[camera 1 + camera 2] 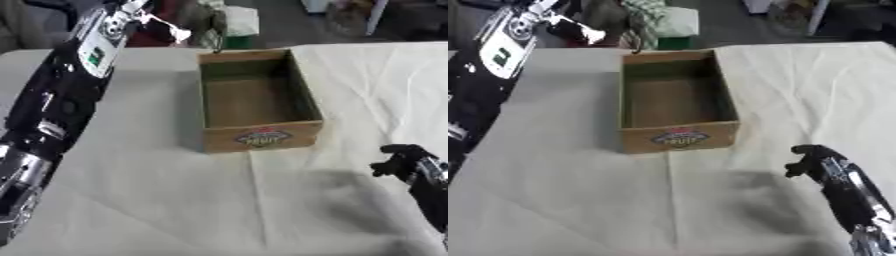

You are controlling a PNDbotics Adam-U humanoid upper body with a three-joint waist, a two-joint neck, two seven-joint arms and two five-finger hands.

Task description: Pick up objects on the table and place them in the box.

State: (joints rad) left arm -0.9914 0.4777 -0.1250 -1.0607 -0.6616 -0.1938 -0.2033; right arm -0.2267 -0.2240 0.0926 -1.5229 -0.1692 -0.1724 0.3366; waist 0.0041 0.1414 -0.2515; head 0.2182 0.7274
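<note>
Left eye view: the robot's left arm rises along the left edge toward the far left corner, where the left hand point(136, 12) sits beyond the desk's far edge, just left of the box's far left corner.
Left hand fingers: something grey-brown, large and soft hangs from the hand; what it is cannot be told.
Right hand: the right hand point(807, 157) comes in from the lower right, near the desk, its fingers half open and holding nothing that shows.
Box: the wooden box point(262, 137) stands open-topped at the desk's middle, long axis running away from the robot, a printed label on its near wall. Its inside looks bare.
Desk: the white cloth on the desk point(157, 200) shows creases and no loose object in either view.
Deciding relation: the box opening lies to the right of and nearer than the left hand, so a drop would call for that hand to travel right and toward the robot; from the right hand the box lies up-left, well apart.
Nearer hand: the left hand, by my reading.
Judgement: the grey-brown thing is a carried object, so the placing step is at hand; nothing else remains in sight to pick.
</note>
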